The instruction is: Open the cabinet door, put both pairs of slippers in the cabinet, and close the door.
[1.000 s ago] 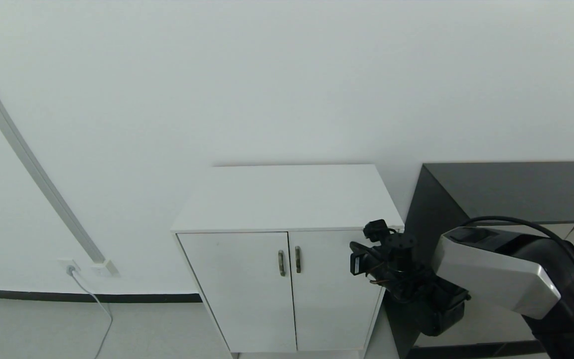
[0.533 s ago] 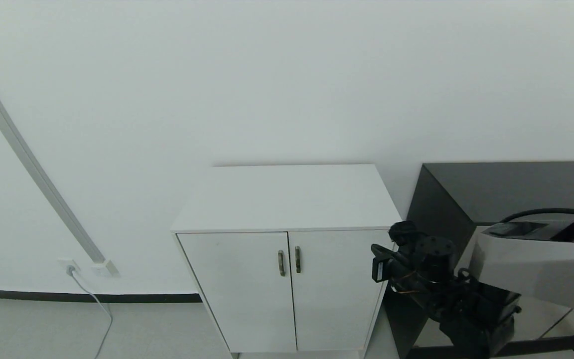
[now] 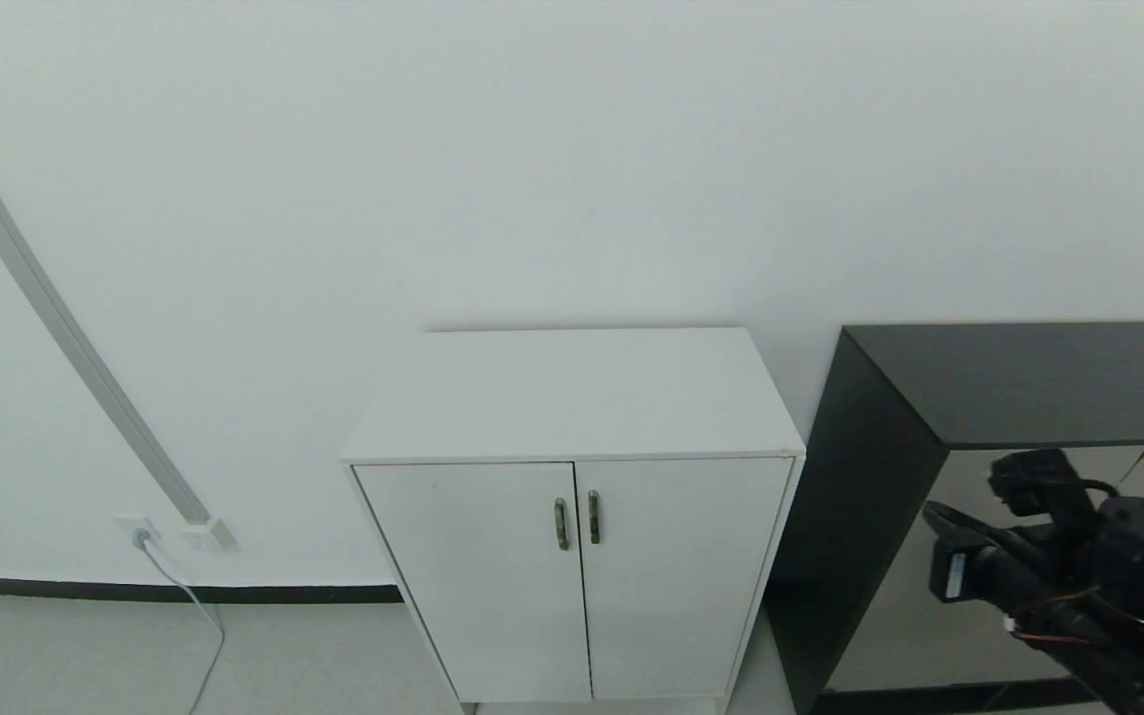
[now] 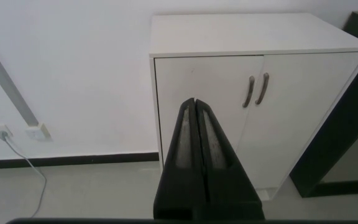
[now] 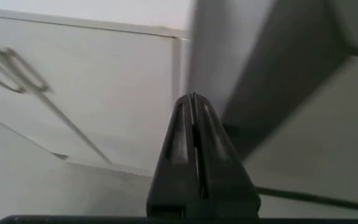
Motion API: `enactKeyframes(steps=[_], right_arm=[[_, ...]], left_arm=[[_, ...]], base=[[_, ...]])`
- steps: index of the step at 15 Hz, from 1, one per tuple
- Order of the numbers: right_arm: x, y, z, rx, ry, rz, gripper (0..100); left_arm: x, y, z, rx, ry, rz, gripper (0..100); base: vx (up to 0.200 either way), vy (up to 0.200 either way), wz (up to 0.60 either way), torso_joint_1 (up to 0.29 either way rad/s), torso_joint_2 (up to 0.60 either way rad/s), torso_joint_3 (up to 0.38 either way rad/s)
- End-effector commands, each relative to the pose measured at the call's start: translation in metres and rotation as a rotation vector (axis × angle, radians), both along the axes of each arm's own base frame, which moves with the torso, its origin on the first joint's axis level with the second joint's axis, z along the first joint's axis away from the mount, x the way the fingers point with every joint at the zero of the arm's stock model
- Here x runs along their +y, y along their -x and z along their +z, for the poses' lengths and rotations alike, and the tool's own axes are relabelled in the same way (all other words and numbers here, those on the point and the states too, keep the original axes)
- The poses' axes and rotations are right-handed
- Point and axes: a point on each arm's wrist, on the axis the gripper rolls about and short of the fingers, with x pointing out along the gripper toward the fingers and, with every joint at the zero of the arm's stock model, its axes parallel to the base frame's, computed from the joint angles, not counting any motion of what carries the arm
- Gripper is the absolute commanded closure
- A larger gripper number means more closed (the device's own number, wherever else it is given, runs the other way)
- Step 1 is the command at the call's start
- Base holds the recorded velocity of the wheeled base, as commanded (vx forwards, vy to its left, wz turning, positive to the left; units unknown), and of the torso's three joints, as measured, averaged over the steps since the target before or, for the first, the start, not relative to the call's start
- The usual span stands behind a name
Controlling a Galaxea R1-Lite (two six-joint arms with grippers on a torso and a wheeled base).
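Two cabinet doors shut; left claw, right claw pinched closed.

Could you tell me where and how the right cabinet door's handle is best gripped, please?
Probably grip the right door handle at its middle, from the front, jaws closing sideways across it: it is a slim upright bar standing off the closed door.

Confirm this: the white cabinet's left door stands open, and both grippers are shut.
One thing is wrong: the left door of the white cabinet does not stand open. It is shut, flush beside the right door, as the head view shows. The rest holds: the left gripper and the right gripper are both shut.
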Motion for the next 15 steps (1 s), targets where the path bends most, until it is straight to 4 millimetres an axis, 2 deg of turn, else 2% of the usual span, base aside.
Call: enactKeyframes(steps=[1,3,4,8,9,13,15], right_arm=[[-0.040,0.036,0.026,-0.088,0.016,-0.151,100],[-0.058,0.046,0.036,-0.108,0.019,-0.239,100],[-0.067,0.061,0.042,-0.093,0.022,-0.281,100],[-0.068,0.108,0.053,-0.085,0.016,-0.239,100],[-0.067,0.127,0.055,-0.085,0.015,-0.236,100],[-0.064,0.167,0.047,-0.063,0.009,-0.192,100],[-0.062,0.188,0.035,-0.031,0.000,-0.155,100]], left_arm=[[0.000,0.000,0.000,0.001,0.000,0.002,100],[0.000,0.000,0.000,0.001,0.000,0.002,100],[0.000,0.000,0.000,0.001,0.000,0.002,100],[0.000,0.000,0.000,0.001,0.000,0.002,100],[0.000,0.000,0.000,0.001,0.000,0.000,100],[0.000,0.000,0.000,0.001,0.000,0.000,100],[0.000,0.000,0.000,0.001,0.000,0.002,100]], base=[[0.000,0.000,0.00,0.000,0.00,0.000],[0.000,0.000,0.00,0.000,0.00,0.000],[0.000,0.000,0.00,0.000,0.00,0.000],[0.000,0.000,0.00,0.000,0.00,0.000],[0.000,0.000,0.00,0.000,0.00,0.000],[0.000,0.000,0.00,0.000,0.00,0.000],[0.000,0.000,0.00,0.000,0.00,0.000]])
